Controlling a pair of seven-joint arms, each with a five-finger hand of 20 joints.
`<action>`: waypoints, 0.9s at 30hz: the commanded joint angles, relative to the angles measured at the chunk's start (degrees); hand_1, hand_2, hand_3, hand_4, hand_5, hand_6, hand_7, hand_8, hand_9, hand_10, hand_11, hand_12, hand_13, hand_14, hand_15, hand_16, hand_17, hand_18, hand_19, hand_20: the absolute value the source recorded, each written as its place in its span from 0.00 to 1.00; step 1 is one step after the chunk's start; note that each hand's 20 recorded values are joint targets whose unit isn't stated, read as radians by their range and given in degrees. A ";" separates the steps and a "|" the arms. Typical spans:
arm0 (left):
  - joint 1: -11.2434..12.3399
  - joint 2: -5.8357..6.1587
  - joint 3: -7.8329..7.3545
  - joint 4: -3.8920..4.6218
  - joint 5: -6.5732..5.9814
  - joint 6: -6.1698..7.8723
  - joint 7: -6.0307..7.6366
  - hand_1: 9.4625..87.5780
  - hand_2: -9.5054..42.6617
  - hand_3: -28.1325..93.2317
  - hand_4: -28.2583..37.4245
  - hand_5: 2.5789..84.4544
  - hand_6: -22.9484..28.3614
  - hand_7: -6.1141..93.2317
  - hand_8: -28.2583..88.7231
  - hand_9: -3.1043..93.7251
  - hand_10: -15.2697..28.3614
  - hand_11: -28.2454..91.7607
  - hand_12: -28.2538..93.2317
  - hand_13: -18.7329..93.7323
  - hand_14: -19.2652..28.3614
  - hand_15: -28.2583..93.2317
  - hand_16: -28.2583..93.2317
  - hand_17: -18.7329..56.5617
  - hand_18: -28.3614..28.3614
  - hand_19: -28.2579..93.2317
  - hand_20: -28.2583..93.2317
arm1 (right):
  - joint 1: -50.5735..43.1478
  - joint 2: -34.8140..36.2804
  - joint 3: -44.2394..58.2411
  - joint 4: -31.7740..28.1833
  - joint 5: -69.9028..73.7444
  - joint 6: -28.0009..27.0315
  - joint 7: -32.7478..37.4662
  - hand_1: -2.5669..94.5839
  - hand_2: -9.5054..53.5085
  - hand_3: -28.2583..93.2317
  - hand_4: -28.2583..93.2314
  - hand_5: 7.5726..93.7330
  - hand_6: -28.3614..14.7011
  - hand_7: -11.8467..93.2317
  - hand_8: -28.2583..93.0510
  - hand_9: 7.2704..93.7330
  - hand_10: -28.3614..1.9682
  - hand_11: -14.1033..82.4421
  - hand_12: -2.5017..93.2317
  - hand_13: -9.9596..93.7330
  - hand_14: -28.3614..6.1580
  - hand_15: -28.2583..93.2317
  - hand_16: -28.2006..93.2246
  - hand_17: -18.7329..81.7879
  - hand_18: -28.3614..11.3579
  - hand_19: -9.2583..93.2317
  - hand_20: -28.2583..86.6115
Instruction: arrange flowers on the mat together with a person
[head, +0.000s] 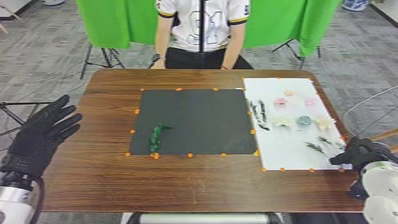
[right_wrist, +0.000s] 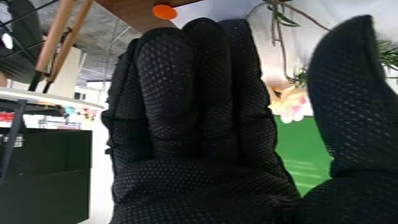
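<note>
In the head view my right hand is at the right edge of the white mat, near its front corner. The right wrist view shows that hand closing, fingers bent, thumb apart, nothing held. Green sprigs lie on the white mat beside it, with a greenish-blue flower, a cream flower, pink flowers and dark stems farther back. A green leafy stem lies on the dark mat. My left hand is open off the table's left side.
Orange markers line the mats' edges on the brown table. A person sits beyond the table's far edge, before a green curtain. A wooden stand leg is just off the table's right side.
</note>
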 joint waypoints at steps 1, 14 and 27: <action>0.60 -0.16 -0.04 0.22 0.14 0.57 -0.46 0.22 0.10 0.80 0.05 0.35 0.50 0.21 0.18 0.31 0.60 0.35 0.39 0.36 0.70 0.41 0.27 0.14 0.88 0.59 0.31 | 0.18 -0.11 -3.08 2.34 -3.10 -1.50 -1.54 0.49 0.00 0.70 0.00 0.69 0.66 0.45 0.23 0.77 0.57 0.63 0.39 0.75 0.55 0.78 0.45 0.52 0.24 0.83 0.54; 0.21 -0.03 0.26 0.48 0.04 0.35 -0.60 0.22 0.10 0.80 0.05 0.35 0.50 0.21 0.18 0.31 0.60 0.35 0.39 0.36 0.71 0.41 0.27 0.14 0.88 0.59 0.31 | 0.90 -1.10 -6.70 4.22 1.41 2.45 -2.40 0.53 0.00 0.80 0.00 0.79 0.69 0.52 0.34 0.86 0.64 0.72 0.44 0.81 0.56 0.86 0.49 0.57 0.20 0.91 0.57; 0.76 -0.13 -0.01 0.28 0.19 0.71 -0.55 0.22 0.10 0.80 0.05 0.35 0.50 0.21 0.18 0.31 0.60 0.35 0.39 0.36 0.70 0.41 0.27 0.14 0.88 0.58 0.31 | -0.29 -1.40 -4.87 2.26 2.25 12.20 -4.75 0.46 0.00 0.89 0.12 0.79 0.64 0.67 0.36 0.90 0.67 0.88 0.47 0.86 0.55 0.96 0.51 0.60 0.12 1.00 0.66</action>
